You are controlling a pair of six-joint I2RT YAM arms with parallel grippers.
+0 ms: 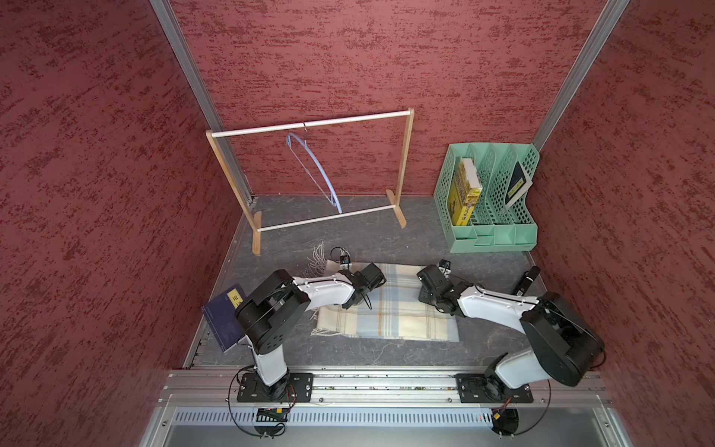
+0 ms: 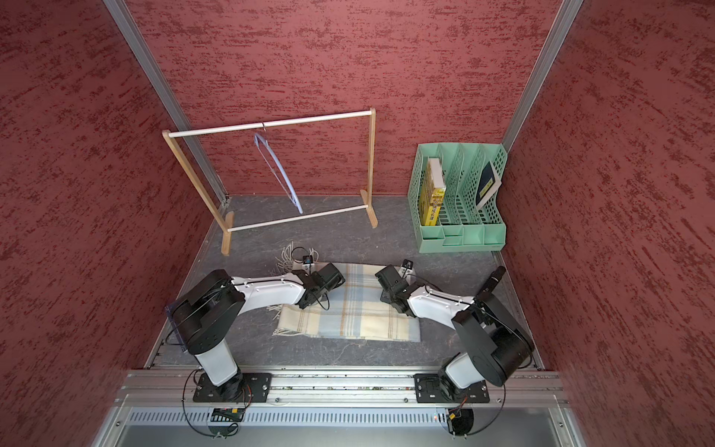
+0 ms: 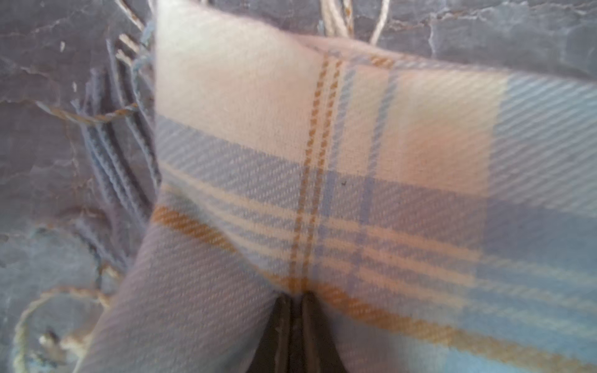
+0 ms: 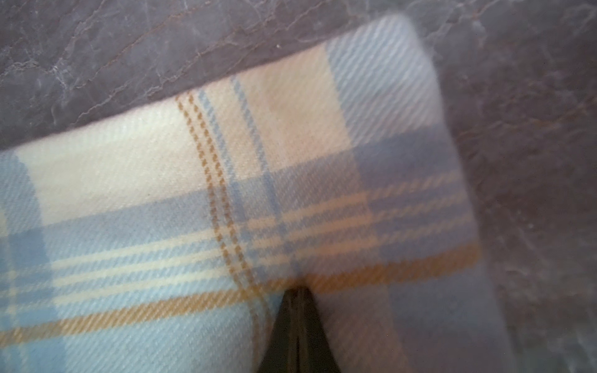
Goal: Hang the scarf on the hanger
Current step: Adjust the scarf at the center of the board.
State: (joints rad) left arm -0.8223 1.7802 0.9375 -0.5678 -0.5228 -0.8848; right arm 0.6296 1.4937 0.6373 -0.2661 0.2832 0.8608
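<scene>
At back, rack (image 1: 405, 162). On table (image 1: 348, 240), scarf (image 1: 390, 309), folded flat. Bare hanger (image 1: 339, 207) hooked on rack's top rod. Both clenched on scarf, to lay it down on the table, I'd judge: left gripper (image 3: 295, 298), right gripper (image 4: 298, 292). Only blurry wrist views show that, apparently near a fold; from above, tips hidden.

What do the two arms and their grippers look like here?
The left arm and right arm have white shell links between black joint housings, thin black cables looped along them, and black base plates on an aluminium rail. The left gripper and right gripper show dark, narrow, tapering fingers.
</scene>
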